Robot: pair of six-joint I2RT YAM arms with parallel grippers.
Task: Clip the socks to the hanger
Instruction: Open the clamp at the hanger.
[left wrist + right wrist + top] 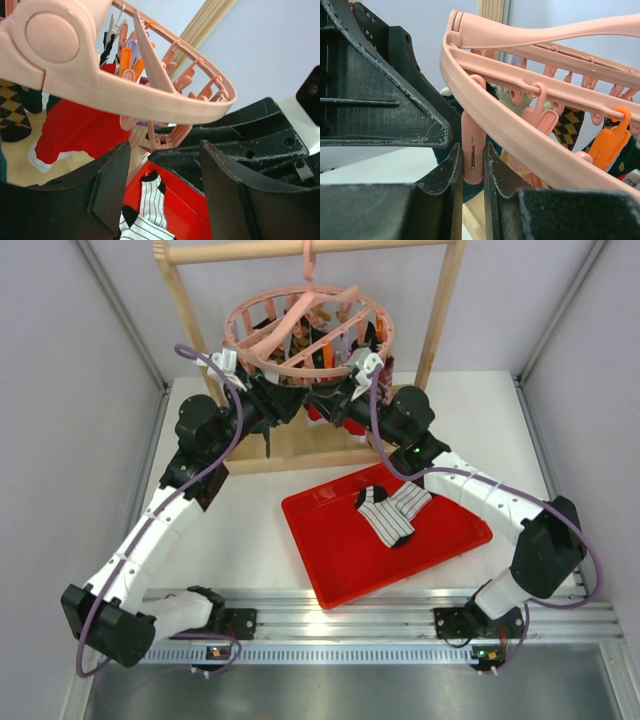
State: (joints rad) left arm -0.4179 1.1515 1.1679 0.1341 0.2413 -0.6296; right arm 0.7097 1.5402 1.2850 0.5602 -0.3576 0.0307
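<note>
The two pinstriped socks (394, 510) lie crossed on a red tray (340, 560); the left wrist view shows them (149, 200) below and between my left fingers. The pink round hanger (305, 335) hangs from the rack with its pegs dangling. My right gripper (472, 167) is shut on a pink peg (473, 150) under the hanger's outer ring (520, 135). Just left of it, under the ring (150, 100), my left gripper (164, 150) is open and holds nothing. In the top view both grippers, left (290, 403) and right (325, 403), meet beneath the hanger's front rim.
A wooden rack frame (440, 310) carries the hanger. A red sock (75, 130), an argyle sock (12, 110) and other dark socks hang from the far pegs. The tray sits in front of the rack, right of centre.
</note>
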